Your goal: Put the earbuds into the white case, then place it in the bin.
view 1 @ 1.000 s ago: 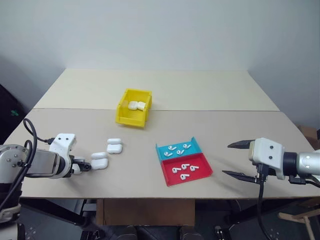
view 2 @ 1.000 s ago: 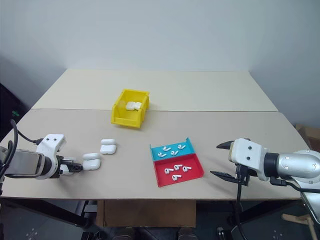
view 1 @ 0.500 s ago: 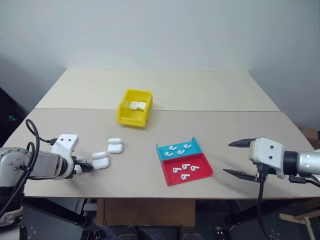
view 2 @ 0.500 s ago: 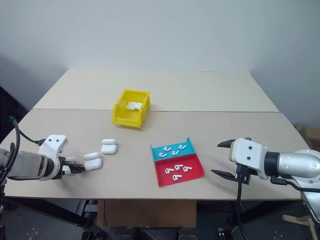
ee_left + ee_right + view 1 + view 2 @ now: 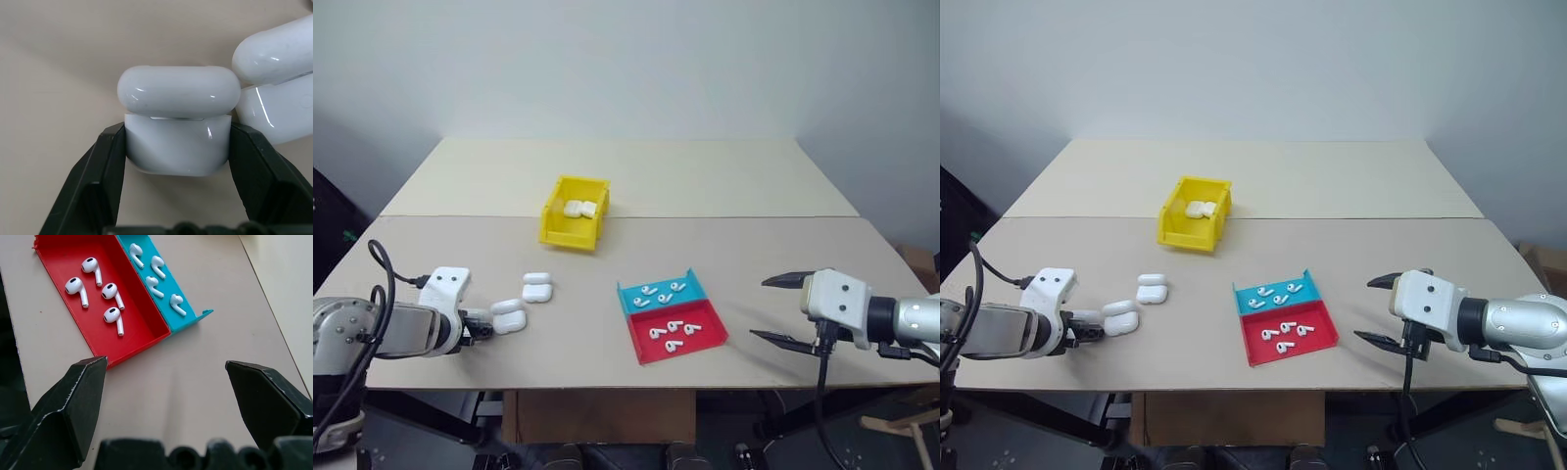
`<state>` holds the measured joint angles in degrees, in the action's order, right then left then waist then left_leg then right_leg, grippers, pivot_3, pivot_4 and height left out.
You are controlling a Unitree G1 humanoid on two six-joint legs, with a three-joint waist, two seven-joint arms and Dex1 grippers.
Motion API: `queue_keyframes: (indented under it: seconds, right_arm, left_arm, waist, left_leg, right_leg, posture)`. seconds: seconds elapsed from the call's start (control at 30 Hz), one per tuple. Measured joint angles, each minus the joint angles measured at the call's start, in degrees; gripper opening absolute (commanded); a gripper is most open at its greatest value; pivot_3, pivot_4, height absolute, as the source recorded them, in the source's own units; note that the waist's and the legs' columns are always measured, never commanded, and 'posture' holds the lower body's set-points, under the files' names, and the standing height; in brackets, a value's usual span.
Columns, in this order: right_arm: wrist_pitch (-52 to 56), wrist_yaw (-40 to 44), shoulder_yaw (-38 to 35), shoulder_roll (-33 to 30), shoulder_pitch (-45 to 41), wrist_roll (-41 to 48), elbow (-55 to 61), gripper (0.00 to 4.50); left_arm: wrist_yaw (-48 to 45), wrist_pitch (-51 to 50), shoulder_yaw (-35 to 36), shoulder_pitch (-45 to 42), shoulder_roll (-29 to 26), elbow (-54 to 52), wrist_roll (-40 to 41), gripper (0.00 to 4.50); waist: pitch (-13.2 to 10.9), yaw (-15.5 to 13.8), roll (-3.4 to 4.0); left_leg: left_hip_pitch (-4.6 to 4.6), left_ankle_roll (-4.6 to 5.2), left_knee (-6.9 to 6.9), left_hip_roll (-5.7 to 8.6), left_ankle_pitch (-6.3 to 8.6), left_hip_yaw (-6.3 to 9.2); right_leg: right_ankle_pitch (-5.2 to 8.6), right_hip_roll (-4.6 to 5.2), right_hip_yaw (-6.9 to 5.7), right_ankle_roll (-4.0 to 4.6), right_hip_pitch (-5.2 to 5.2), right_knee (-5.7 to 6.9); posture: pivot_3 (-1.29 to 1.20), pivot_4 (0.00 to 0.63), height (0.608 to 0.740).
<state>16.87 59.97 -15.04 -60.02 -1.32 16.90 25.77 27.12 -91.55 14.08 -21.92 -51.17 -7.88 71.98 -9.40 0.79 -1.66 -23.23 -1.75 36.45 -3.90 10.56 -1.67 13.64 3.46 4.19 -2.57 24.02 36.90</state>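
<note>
So the table (image 5: pixel 724 186) is taking up most of the scene, two pale boards butted together with a seam running across behind the bin. The yellow bin (image 5: pixel 574 231) is sitting near the middle, just on the near side of that seam, and a couple of white cases are already lying inside it.

Right of centre, closer to the front edge, the blue tray (image 5: pixel 634 294) and the red tray (image 5: pixel 646 351) are sitting side by side, touching, angled a bit. Both are holding loose earbuds (image 5: pixel 93 270), four in each going by the right wrist view.

The right gripper (image 5: pixel 781 310) is hanging off to the right of the trays, well apart from them, fingers spread wide with nothing between them, pointing toward the trays.

Over on the left, the left gripper (image 5: pixel 485 324) is sitting low at the table and pinching a case (image 5: pixel 178 126). In its wrist view the two black fingers are pressing on the lower body of that case from either side, lid closed, case resting flat on the table. A second case (image 5: pixel 276 81) is sitting just beside it, so close I can't tell if they're actually touching. A third one (image 5: pixel 537 287) is lying a little further toward the bin, on its own.
</note>
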Motion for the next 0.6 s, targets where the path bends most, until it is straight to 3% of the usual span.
queue_keyframes:
  seconds: [0.27, 0.43, 0.6]
  right_arm:
    - [-0.3, -0.1, 1.0, 0.1, -1.9, -0.3, -0.6, 4.50]
    - [-0.9, -0.2, 1.4, 0.1, -3.7, -0.7, -1.6, 4.50]
    - [-2.2, -0.1, 1.6, 0.2, -6.1, -0.9, -2.9, 4.50]
  left_arm:
    - [-2.7, -0.4, -0.5, -0.3, -1.0, -1.5, -2.7, 2.79]
    - [-7.6, -0.7, 0.5, 0.8, -9.2, -5.3, -3.4, 2.79]
    - [-16.8, 2.6, 6.9, 2.8, -14.7, -10.0, -8.0, 2.79]
  waist:
    - [0.0, 0.2, -0.09]
    - [-0.3, 0.3, -0.49]
    - [-0.3, 0.0, -0.53]
  left_leg:
    - [-0.06, -0.05, 0.02, -0.01, -0.04, 0.01]
    - [-0.23, -0.06, -0.03, -0.02, -0.03, 0.06]
    - [-0.32, -0.07, -0.09, -0.01, -0.02, 0.05]
  right_leg:
    - [0.02, -0.02, 0.01, 0.12, 0.07, 0.03]
    - [-0.08, -0.03, -0.01, 0.03, 0.18, -0.06]
    - [-0.05, -0.01, -0.04, 0.17, 0.25, -0.15]
  posture:
    - [0.00, 0.150, 0.740]
    - [0.00, 0.150, 0.740]
    - [0.00, 0.150, 0.740]
